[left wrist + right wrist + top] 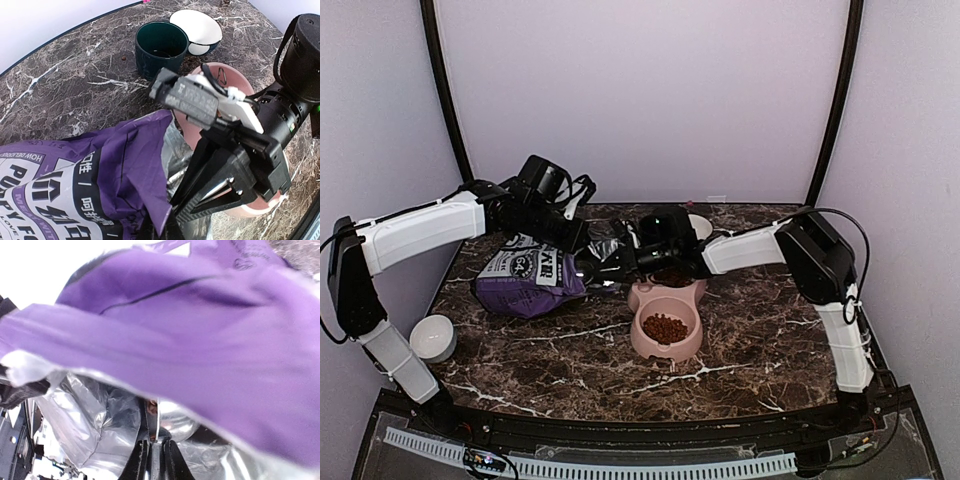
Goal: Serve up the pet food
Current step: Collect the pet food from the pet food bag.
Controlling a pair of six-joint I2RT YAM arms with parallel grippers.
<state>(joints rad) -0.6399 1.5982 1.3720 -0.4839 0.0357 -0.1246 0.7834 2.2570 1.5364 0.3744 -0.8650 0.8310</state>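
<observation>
The pet food (665, 327) lies as a heap of reddish-brown kibble in the near cup of the pink double bowl (692, 345). A few pellets (151, 407) show deep inside the purple bag (525, 285), which lies on its side with its foil mouth toward the bowl. My left gripper (570, 240) is shut on the bag's upper rim (150, 150) and holds the mouth up. My right gripper (620, 262) reaches into the mouth, shut on a metal spoon (159, 422). Its black body shows in the left wrist view (225, 185).
A dark green cup (160, 47) and a white bowl (197, 25) stand behind the pink bowl. A small white bowl (433, 337) sits at the table's left edge. Walls close in the back and sides.
</observation>
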